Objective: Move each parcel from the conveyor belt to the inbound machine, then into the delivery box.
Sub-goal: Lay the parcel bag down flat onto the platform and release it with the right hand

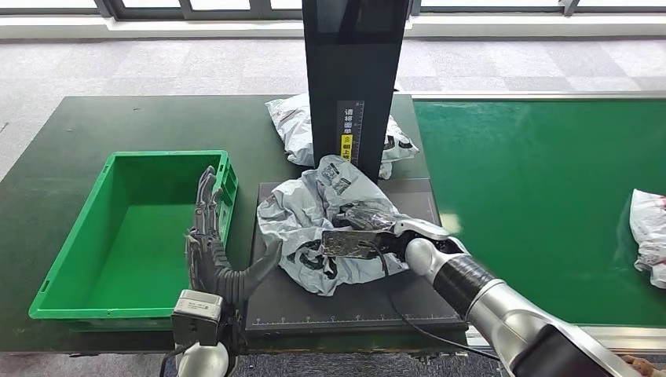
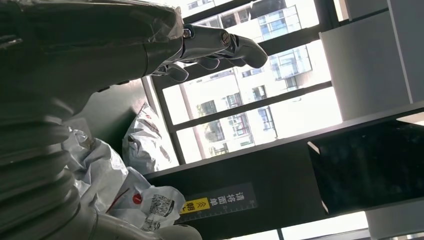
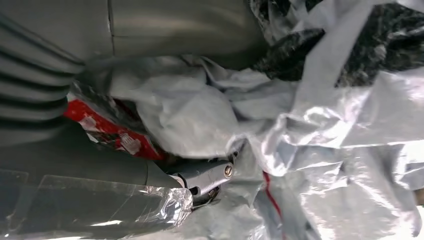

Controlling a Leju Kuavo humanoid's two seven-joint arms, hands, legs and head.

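A crumpled grey parcel (image 1: 302, 216) lies on the black platform of the inbound machine (image 1: 275, 314), in front of its black pillar (image 1: 353, 71). My right hand (image 1: 357, 232) rests on top of the parcel and touches its plastic. In the right wrist view the fingers (image 3: 207, 176) are sunk into the folds of the parcel (image 3: 325, 150). My left hand (image 1: 208, 228) stands upright and holds nothing, between the parcel's left edge and the green delivery box (image 1: 169, 155). In the left wrist view the left hand (image 2: 210, 42) has slightly bent fingers, apart from the parcel (image 2: 100, 170).
A second grey parcel (image 1: 289, 126) lies behind the pillar on the dark table. The green conveyor belt (image 1: 534, 181) runs to the right, with another parcel (image 1: 648, 236) at its far right edge. The delivery box holds nothing.
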